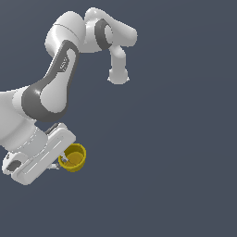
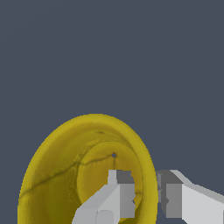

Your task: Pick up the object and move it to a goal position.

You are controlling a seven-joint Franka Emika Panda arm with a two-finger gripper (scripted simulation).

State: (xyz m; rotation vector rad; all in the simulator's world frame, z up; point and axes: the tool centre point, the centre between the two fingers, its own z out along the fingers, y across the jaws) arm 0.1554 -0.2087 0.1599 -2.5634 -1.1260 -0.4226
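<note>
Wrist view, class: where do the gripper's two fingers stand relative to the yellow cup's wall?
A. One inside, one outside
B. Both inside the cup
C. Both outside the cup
A: one finger sits in the hollow of the yellow cup, while the other lies beyond the rim, the wall between them.

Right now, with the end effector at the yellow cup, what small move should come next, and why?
Probably close the end effector on the yellow cup. In the wrist view one finger sits inside the cup and the other outside, so they straddle the wall, with a gap still showing. Lifting first would likely leave the cup behind.
</note>
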